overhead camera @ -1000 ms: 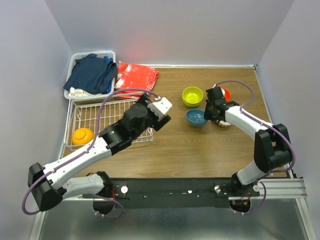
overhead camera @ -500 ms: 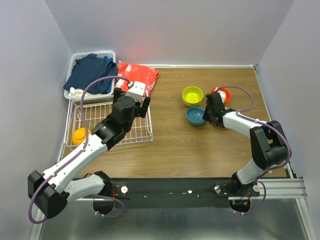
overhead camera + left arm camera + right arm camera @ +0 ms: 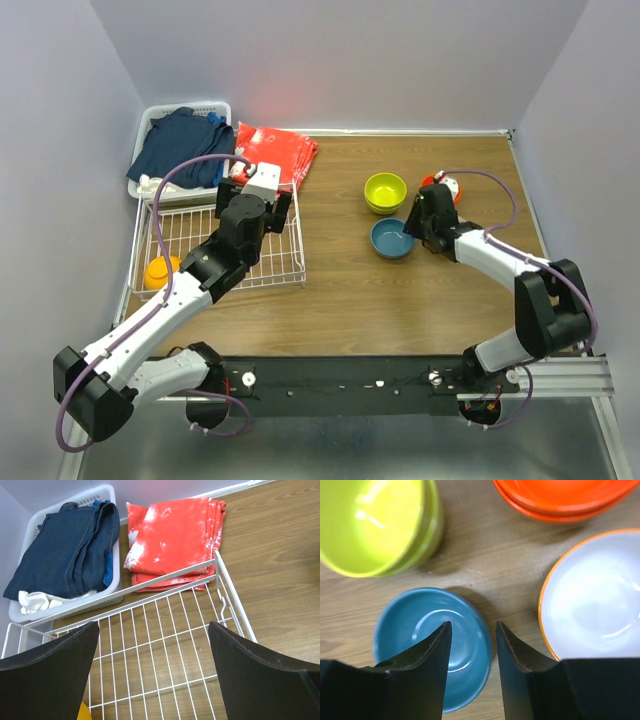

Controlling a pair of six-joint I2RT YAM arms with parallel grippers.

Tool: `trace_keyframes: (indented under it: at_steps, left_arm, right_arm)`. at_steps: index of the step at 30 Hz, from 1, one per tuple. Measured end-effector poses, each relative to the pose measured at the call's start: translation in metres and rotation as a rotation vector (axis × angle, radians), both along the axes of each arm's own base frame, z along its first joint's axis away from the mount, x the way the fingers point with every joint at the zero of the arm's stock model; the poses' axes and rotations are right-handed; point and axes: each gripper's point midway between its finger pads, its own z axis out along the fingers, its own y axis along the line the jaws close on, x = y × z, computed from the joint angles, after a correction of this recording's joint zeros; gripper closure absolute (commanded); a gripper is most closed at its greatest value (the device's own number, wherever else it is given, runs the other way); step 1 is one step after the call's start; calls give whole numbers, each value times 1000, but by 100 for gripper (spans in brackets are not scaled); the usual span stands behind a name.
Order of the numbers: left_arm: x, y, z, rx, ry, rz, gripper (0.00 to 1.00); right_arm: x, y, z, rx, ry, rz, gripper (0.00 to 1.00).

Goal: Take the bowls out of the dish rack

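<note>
The white wire dish rack lies at the left, with one yellow-orange bowl at its near-left end. My left gripper hovers over the rack's far right part, jaws wide open and empty. In the left wrist view I see the rack's rim and a sliver of that bowl. My right gripper is open astride the right rim of the blue bowl, which rests on the table. Around it stand stacked lime green bowls, red-orange bowls and a white bowl.
A white plastic basket of dark blue clothes sits at the back left, with a folded red cloth beside it. From above I see the blue bowl, lime green bowls and red-orange bowls clustered at the right.
My right gripper's jaws have parted around the blue bowl's rim. The left arm has swung left and back, from beside the rack to above its far part.
</note>
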Motion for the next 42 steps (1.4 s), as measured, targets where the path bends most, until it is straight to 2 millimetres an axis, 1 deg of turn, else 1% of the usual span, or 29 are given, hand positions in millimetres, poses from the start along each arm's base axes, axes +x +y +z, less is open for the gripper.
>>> trace_keyframes:
  at_steps: [1,4,5,6,9,10,11,13,16,17,19,22,26,31,34,36,39,42]
  left_arm:
    - [0,1,0,1,0,4,1]
    - [3,6,-1,3,2,22,1]
    - [3,8,-2,5,4,28,1]
    - [5,10,-3,7,7,35,1]
    - [11,18,-10,18,27,67,1]
    - [12,19,-13,21,33,74,1]
    - [15,25,-19,21,53,97,1]
    - [19,33,-28,23,83,131,1]
    - [21,49,-43,0,139,194,1]
    - [22,55,-46,-10,155,219,1]
    - [19,73,-55,-37,195,289,1]
    - [10,99,-66,-77,247,392,1]
    - [-8,128,-80,-127,304,512,1]
    - [-36,157,-105,-198,362,640,1]
    - [-49,178,-121,-234,399,739,1]
    - [-57,188,-130,-259,415,792,1]
    - [-63,197,-137,-279,426,843,1]
    - [-64,201,-144,-286,439,866,1]
  right_arm:
    - [1,1,9,10,-22,8,47]
    - [1,5,34,37,-82,34,39]
    - [1,7,42,47,-99,46,31]
    - [0,10,50,56,-118,66,29]
    - [-4,17,77,85,-183,129,15]
    - [-5,19,84,89,-199,145,13]
    - [-6,20,90,94,-216,158,8]
    - [-9,23,106,105,-256,187,6]
    - [-13,26,119,118,-292,218,5]
    - [-14,28,121,124,-300,229,5]
    - [-17,32,122,140,-311,253,5]
    - [-23,38,113,163,-294,291,5]
    - [-29,45,106,190,-273,328,5]
    - [-37,52,111,229,-296,359,5]
    - [-43,56,117,231,-319,374,5]
    - [-45,60,123,231,-339,382,5]
    - [-48,64,127,229,-352,393,5]
    - [-48,64,126,219,-356,390,5]
